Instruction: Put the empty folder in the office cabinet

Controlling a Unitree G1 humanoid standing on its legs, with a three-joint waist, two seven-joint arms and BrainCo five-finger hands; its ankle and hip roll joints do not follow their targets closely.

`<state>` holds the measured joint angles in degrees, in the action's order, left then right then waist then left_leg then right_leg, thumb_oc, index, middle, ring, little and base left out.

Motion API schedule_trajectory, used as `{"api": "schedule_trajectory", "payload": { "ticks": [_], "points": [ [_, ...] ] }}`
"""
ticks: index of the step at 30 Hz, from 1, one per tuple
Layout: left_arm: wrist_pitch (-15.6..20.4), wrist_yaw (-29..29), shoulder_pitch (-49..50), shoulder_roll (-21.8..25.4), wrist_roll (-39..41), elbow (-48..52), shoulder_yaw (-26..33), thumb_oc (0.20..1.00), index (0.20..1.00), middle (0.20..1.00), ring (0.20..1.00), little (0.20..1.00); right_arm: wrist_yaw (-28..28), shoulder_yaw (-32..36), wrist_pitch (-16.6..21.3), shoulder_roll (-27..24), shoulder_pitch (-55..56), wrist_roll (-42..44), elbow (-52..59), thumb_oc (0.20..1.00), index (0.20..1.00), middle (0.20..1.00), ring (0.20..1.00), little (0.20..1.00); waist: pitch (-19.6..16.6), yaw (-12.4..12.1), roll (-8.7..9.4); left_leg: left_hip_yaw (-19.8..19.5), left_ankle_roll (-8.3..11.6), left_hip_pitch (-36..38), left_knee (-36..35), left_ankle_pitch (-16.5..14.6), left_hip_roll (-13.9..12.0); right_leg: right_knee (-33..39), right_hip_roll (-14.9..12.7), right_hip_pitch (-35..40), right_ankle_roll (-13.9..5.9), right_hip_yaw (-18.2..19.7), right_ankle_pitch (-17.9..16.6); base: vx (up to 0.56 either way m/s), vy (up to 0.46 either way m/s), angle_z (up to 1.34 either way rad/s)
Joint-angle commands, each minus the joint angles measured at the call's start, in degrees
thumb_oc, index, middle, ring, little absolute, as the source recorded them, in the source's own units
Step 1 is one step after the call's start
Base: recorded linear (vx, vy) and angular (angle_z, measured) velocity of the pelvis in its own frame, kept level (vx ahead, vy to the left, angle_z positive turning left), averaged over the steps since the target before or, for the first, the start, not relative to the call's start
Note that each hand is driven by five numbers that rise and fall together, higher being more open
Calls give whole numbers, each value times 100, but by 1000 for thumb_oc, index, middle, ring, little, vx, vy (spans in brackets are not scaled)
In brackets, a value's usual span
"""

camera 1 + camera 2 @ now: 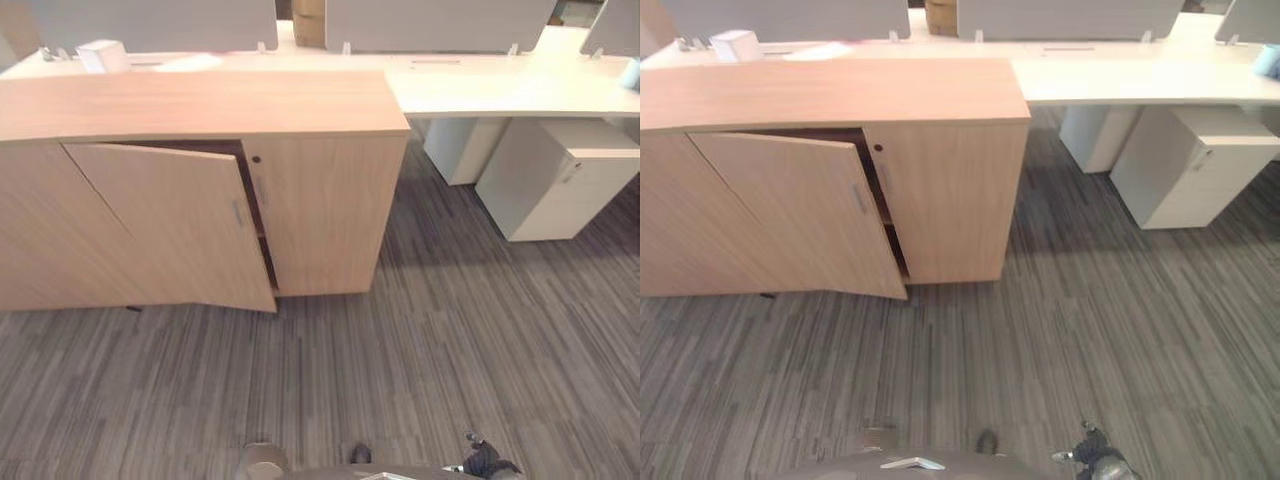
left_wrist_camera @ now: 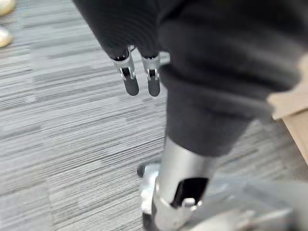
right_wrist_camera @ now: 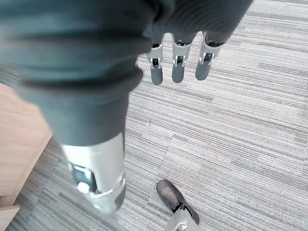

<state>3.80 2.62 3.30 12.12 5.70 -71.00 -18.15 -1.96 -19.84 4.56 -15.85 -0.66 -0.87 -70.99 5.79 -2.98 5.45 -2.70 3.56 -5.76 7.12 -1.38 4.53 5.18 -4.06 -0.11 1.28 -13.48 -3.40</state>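
While both hands hang over the carpet (image 1: 420, 380), the left hand (image 2: 139, 79) and right hand (image 3: 178, 65) have straight fingers and hold nothing. Farther away, the cabinet (image 1: 200, 110) door (image 1: 175, 225) stands ajar. I see no folder, so finding it comes next, I think.

Even, bright light; soft shadow beside the cabinet (image 1: 200, 200); wrist views blurred.

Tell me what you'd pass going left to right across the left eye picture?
Open cabinet door → shut cabinet door → small white drawer unit under the white desk.
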Motion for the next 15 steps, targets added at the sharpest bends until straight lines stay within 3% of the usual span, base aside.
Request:
{"api": "schedule_trajectory", "payload": {
  "ticks": [1, 15],
  "points": [
    [307, 55, -285, 125, -203, -201, 381, 1000, 1000, 1000, 1000, 1000, -7, 43, 25, -29, -57, 332, -61, 1000, 1000, 1000, 1000, 1000, -291, 233, -406, 577, -41, 853, -811, 49, -538, -313, -117, 47, -683, 438, 59, 78, 63, -43],
    [243, 20, -202, 72, -429, -426, 433, 1000, 1000, 1000, 1000, 1000, -10, 27, -22, 271, 19, 418, -243, 1000, 1000, 1000, 1000, 1000, -467, 135, -341, 643, -54, 1276, -1212, 51, -600, -189, -168, 358, -767, 422, 36, 43, 24, 0]
  ]
}}
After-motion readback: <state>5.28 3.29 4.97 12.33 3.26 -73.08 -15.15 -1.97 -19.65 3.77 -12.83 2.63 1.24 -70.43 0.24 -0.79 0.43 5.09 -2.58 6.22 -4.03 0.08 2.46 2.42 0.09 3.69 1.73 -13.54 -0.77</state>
